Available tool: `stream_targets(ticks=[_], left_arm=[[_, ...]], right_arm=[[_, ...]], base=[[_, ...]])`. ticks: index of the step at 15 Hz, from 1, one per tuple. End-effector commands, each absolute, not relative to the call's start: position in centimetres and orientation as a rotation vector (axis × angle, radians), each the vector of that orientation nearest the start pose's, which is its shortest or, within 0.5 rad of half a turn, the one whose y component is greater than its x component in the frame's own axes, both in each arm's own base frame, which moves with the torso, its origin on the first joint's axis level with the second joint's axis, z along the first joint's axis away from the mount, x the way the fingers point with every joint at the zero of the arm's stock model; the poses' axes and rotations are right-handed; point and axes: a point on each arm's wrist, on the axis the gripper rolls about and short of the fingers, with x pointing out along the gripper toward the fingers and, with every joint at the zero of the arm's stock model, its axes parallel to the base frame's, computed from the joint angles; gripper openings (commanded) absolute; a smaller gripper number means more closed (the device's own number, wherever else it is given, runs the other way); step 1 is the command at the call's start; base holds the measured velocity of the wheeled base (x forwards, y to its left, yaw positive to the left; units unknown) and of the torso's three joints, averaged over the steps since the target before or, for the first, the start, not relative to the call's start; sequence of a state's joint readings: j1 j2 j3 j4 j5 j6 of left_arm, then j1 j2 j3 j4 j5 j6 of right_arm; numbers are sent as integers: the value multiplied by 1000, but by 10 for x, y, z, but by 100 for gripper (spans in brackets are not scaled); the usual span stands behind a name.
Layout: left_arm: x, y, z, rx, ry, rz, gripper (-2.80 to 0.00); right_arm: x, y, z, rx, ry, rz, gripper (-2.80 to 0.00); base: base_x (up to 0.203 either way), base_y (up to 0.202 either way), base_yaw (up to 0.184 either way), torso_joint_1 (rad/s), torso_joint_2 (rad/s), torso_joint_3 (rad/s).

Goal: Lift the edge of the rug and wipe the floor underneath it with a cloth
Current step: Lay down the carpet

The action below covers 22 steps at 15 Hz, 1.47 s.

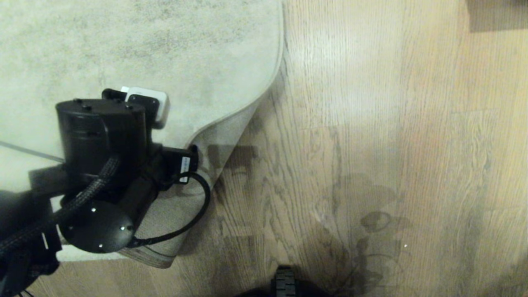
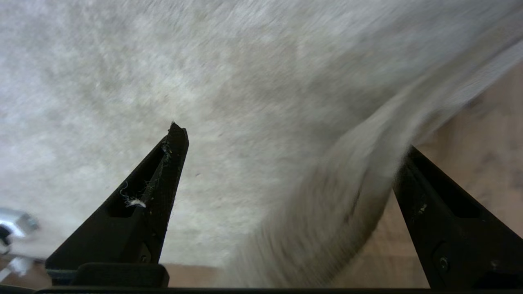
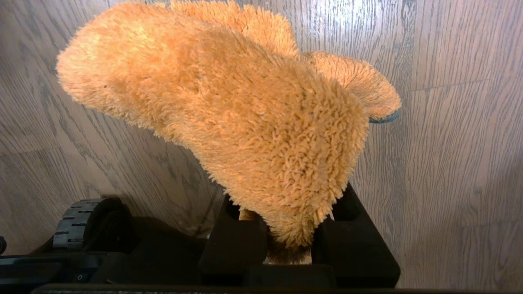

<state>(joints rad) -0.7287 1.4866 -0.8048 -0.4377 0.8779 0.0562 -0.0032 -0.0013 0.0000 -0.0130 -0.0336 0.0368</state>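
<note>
Rug edge (image 1: 231, 136): heavy, limp, folded back at 9 o'clock; left gripper (image 2: 286, 163) gaped astride it. Cloth (image 3: 229, 114): soft, pinched by right gripper (image 3: 286, 245).

Head view: high on the robot, facing almost straight down; floor (image 1: 371, 123) on its right side, rug edge (image 1: 243, 111) on its left, left arm seen from above.
Left wrist view: behind the left gripper (image 2: 286, 163), fingers (image 2: 163, 179) spread wide, very near the rug edge (image 2: 347, 196), which blurs between them.
Right wrist view: behind the right gripper (image 3: 288, 241), aimed down at the floor (image 3: 457, 163), close; cloth (image 3: 229, 114) pinched in the jaws fills most of the frame, base wheel (image 3: 77, 224) at the edge.
Shared, head + left wrist: rug edge and adjacent floor (image 2: 482, 143).
Shared, head + right wrist: floor planks, base wheel (image 1: 284, 281).
</note>
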Motion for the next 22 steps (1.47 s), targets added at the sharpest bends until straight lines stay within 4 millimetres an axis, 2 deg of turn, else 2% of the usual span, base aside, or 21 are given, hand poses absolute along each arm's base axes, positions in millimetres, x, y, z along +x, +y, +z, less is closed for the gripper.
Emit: stream_targets(ticks=[1,4,10,17,22], left_arm=[[196,-158,233,203,148,129,0],[192,-168,251,155,101,92,0],[173,-177,265,142,63,7,0],[178,-184,246,167,108,1,0],[186,-203,225,153,157,-17,0]], right_arm=[[-23,-1,77,37,-14,-37,-280],[-23,-1,77,37,-14,-37,-280],[-23,-1,77,37,-14,-37,-280],[-23,-1,77,37,-14,-37,-280],[-23,-1,77,37,-14,-37,-280]], base=[[0,0,0,0,0,0],[0,0,0,0,0,0],[0,0,0,0,0,0],[0,0,0,0,0,0],[0,0,0,0,0,0]])
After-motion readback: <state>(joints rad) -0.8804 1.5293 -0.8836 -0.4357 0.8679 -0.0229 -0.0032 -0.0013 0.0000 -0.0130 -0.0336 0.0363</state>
